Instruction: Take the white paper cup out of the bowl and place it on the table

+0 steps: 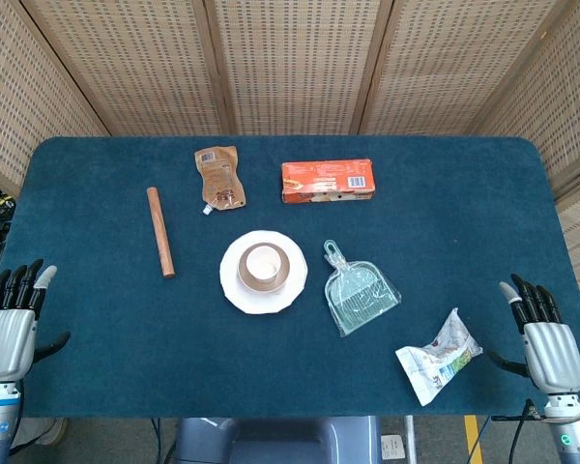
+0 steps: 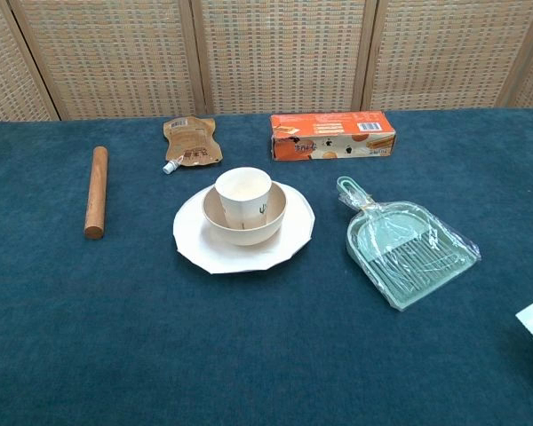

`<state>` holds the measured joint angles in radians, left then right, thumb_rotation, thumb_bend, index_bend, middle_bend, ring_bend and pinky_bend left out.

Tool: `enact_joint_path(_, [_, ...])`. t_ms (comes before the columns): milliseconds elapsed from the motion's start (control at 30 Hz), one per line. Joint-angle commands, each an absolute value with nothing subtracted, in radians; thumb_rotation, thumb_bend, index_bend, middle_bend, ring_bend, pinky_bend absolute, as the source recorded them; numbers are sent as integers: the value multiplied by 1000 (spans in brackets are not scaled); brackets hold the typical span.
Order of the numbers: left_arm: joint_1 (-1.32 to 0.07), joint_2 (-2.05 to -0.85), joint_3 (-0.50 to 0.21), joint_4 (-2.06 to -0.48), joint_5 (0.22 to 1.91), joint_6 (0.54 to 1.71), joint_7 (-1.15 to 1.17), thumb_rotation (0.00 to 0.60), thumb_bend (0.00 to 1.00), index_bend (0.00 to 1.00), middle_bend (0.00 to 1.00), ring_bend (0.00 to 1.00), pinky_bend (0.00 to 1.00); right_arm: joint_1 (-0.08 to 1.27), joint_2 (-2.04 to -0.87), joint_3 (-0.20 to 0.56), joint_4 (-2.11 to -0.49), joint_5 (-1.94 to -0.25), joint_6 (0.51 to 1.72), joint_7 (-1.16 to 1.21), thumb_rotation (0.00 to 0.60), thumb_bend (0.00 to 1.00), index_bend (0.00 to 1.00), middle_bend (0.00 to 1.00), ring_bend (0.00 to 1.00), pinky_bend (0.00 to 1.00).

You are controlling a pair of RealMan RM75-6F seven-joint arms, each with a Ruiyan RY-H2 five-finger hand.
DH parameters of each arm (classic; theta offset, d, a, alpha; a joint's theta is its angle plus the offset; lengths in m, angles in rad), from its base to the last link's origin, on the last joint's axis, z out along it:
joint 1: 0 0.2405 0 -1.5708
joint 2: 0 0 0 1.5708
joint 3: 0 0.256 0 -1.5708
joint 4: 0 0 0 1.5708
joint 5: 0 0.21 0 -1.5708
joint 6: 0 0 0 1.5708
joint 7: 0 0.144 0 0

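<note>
Standing upright inside the beige round bowl (image 2: 245,216), the white paper cup (image 2: 242,196) is untouched; left hand (image 1: 10,324) and right hand (image 1: 544,333) hover empty, fingers apart, at the table's (image 1: 97,193) near corners.

We see a deep teal table (image 2: 89,337) before tan woven screens (image 1: 300,58). On it, a white paper cup (image 2: 242,197) with a small dark mark sits in a beige bowl (image 2: 268,225); at its 1 o'clock lies an orange box (image 2: 333,135), and at 9 o'clock a reddish-brown wooden stick (image 2: 95,191). The dustpan (image 2: 407,248) is pale mint green.
</note>
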<state>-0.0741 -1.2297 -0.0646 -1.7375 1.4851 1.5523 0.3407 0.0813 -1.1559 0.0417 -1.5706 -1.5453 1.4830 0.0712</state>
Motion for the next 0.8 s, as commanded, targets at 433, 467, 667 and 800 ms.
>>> enact_joint_path(433, [-88, -1235, -67, -1749, 1479, 1528, 352, 600, 54, 0, 0, 0, 0, 78, -1148, 47, -1574, -1547, 1495, 94, 600, 126, 0, 0, 0, 0])
enact_joint_path(467, [-92, -1236, -69, -1752, 1476, 1521, 352, 600, 54, 0, 0, 0, 0, 78, -1147, 49, -1574, -1545, 1496, 96, 600, 126, 0, 0, 0, 0])
enact_joint_path(667, [-180, -1228, -117, -1805, 1439, 1416, 426, 600, 54, 0, 0, 0, 0, 79, -1137, 64, -1566, -1521, 1495, 120, 600, 126, 0, 0, 0, 0])
enact_joint_path(800, [-308, -1236, -203, -1864, 1359, 1279, 516, 600, 56, 0, 0, 0, 0, 79, -1133, 76, -1556, -1499, 1490, 134, 600, 125, 0, 0, 0, 0])
